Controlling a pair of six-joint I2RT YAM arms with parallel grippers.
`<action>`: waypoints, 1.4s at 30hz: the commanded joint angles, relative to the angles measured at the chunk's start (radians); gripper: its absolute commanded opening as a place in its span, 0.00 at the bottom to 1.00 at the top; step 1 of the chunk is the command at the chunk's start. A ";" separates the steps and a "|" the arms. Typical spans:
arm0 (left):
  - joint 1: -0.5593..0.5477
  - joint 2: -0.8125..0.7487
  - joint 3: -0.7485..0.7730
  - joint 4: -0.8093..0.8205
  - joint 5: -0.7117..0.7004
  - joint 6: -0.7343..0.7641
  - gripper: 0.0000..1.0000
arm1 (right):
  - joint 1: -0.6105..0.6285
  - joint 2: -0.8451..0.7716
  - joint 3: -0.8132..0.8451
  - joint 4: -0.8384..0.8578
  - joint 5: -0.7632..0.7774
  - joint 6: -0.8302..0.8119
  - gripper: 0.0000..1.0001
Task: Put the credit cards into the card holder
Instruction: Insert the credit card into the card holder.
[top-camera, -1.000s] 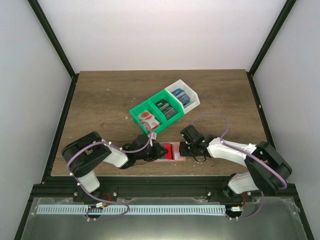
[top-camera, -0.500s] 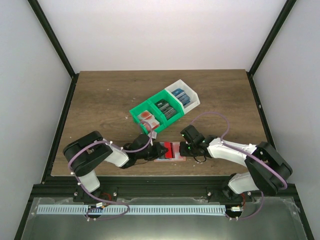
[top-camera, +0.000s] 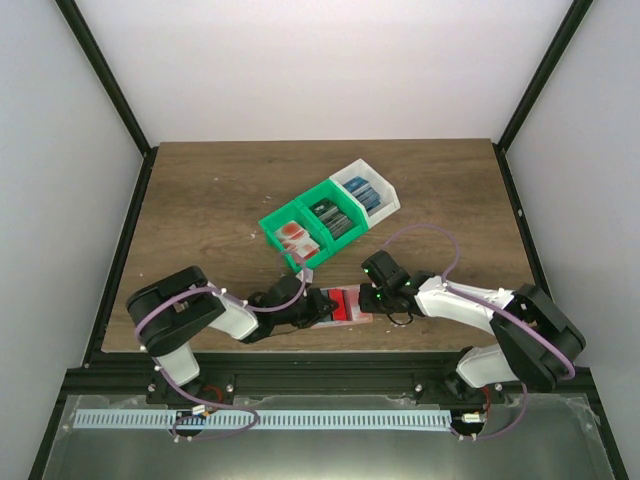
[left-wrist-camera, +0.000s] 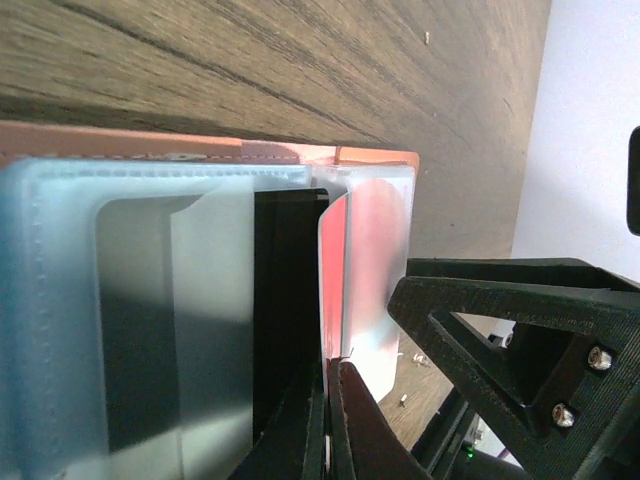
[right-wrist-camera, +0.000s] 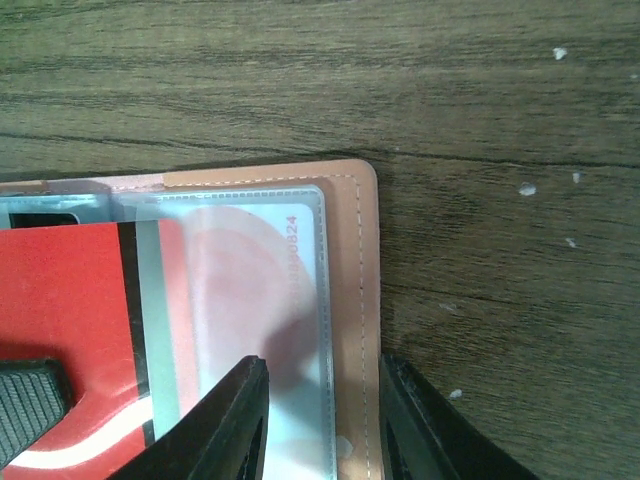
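Card holder (right-wrist-camera: 352, 260), lying open at the desk's (top-camera: 200, 200) near edge, is being straddled by the half-parted right gripper (right-wrist-camera: 322, 385); a red card (right-wrist-camera: 60, 290) is being pinched by the closed left gripper (left-wrist-camera: 328, 385).

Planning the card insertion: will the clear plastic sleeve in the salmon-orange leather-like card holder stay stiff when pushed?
Probably floppy: the clear plastic sleeve seems to bow away from the salmon-orange leather-like card holder. Likely slippery, given its glossy sheen. The thin red-and-white plastic credit card stands tilted in the left gripper, so probably stiffer.
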 joint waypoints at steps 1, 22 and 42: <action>-0.021 0.022 0.002 -0.072 -0.013 -0.005 0.00 | 0.012 0.031 -0.039 -0.045 0.000 0.010 0.32; -0.039 -0.057 0.098 -0.365 -0.129 0.088 0.13 | 0.017 -0.033 -0.034 -0.062 0.069 0.049 0.32; -0.039 -0.134 0.206 -0.711 -0.171 0.187 0.51 | 0.024 -0.132 -0.004 -0.047 0.090 0.049 0.43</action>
